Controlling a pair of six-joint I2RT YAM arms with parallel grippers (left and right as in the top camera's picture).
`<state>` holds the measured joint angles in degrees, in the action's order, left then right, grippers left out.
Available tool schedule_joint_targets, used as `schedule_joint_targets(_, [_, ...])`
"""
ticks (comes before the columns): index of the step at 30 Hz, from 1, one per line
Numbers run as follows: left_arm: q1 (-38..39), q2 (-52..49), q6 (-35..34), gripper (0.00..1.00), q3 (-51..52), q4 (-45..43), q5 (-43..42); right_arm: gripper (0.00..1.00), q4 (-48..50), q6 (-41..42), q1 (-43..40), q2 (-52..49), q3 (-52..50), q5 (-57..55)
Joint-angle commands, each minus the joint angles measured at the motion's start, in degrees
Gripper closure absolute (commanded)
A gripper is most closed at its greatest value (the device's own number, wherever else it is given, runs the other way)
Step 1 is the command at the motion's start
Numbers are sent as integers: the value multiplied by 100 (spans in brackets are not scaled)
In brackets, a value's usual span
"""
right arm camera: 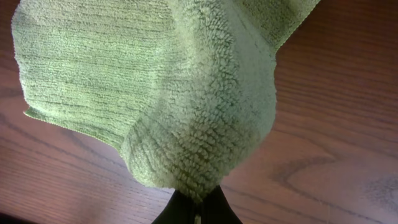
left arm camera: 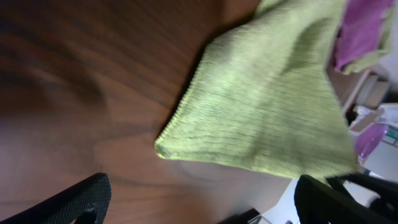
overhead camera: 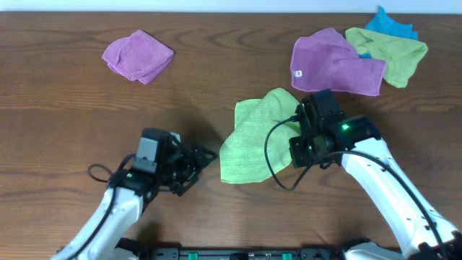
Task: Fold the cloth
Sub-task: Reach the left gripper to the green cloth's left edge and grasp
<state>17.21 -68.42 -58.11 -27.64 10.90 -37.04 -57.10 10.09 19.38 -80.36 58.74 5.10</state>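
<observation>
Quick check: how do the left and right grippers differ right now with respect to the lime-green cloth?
The right gripper is shut, pinching a bunched fold of the lime-green cloth; the left gripper is open and holds nothing. The right gripper is at the cloth's right side, while the left gripper is over the table off the cloth's left edge, facing one of its corners without touching it. Both point toward that one cloth.

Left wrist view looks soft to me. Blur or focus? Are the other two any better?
Left wrist: smeared all over, likely motion blur; the lime-green microfibre cloth has a streaky weave, and the wooden table goes dark at the top left. Right wrist: crisp on the cloth's pile, mild sheen on the wood. Overhead: sharp, evenly lit, only faint shadows.
</observation>
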Motion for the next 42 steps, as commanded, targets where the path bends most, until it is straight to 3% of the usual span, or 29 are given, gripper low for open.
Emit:
schedule_joint_targets(1, [127,-476,-273,5,-28,-306,-20,99,35,83,-24,35,7,-37])
schedule_joint_targets(7, [352,-1250,-697,5,-28,-1132,-149,98,57,155,-24,35,7,-37])
schedule_joint_targets(26, [979,-2365,-1283,2,-28,-2212,83,99,61,190,-24,35,7,-37])
schedule_joint_targets(32, [1060,-2509,-1211,40,-28,-2232,223,99,59,190,-24,35,7,-37])
schedule_joint_targets(35, [1062,-2524,-1078,73,-28,-2227,280,99,59,190,-24,35,7,-35])
schedule_joint_targets(40, [1071,-2614,-787,94,-28,-2223,295,99,59,190,-24,35,7,-37])
schedule_joint_targets(42, [1104,-2691,-710,94,-28,-2234,299,99,59,190,-24,35,7,-37])
